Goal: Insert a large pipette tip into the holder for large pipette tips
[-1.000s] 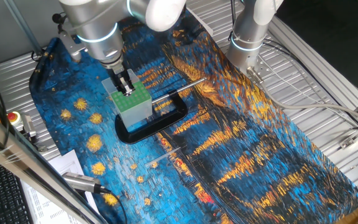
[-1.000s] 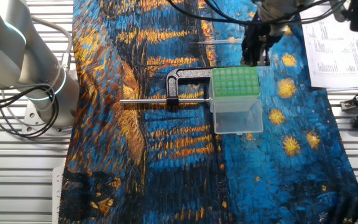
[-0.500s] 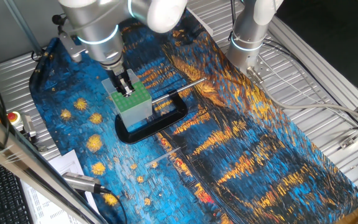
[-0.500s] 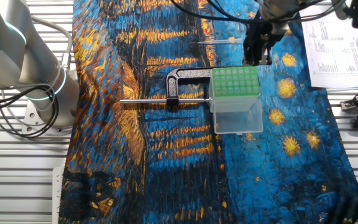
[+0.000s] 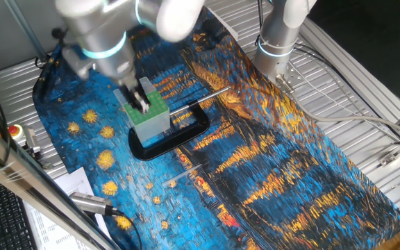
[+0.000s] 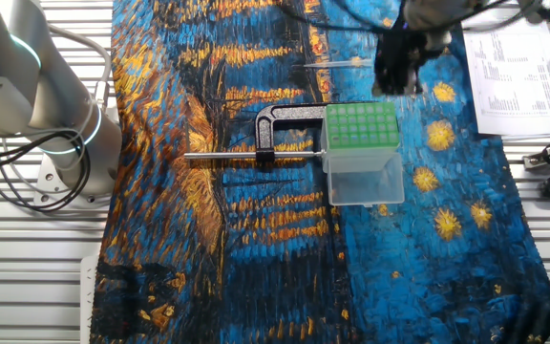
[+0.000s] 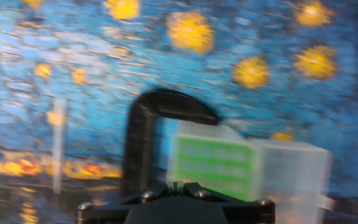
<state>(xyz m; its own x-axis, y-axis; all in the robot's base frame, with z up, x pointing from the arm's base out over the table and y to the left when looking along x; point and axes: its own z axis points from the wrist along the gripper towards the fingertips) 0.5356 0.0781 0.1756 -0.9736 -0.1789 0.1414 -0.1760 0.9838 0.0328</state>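
- Here, the arm (image 5: 99, 31) is seen reaching down from the upper left of one fixed view, its wrist blurred, with the gripper (image 5: 142, 103) pointed downward over the green top of the holder for large pipette tips (image 5: 148, 114).
- In the other fixed view, the gripper (image 6: 397, 78) is shown just past the far edge of the holder for large pipette tips (image 6: 361, 153), above the painted cloth (image 6: 256, 239); contact between them cannot be judged.
- The fingers are closed, though they are smeared in both fixed views; the black base of the hand is caught in the hand view.
- A large pipette tip (image 6: 337, 64) is seen lying flat on the cloth beyond the holder, beside the gripper and apart from the box.
- In the hand view, a pale upright streak (image 7: 58, 146) is visible to the left of the black clamp (image 7: 151, 134); it is too blurred to be named.
- The holder (image 7: 229, 165) is set against the black clamp (image 6: 280, 129), whose metal rod (image 6: 227, 156) is stretched away from the box.
- A second arm (image 6: 27, 86) is parked at the cloth's edge.
- Printed paper (image 6: 514, 76) is laid at the table's side.
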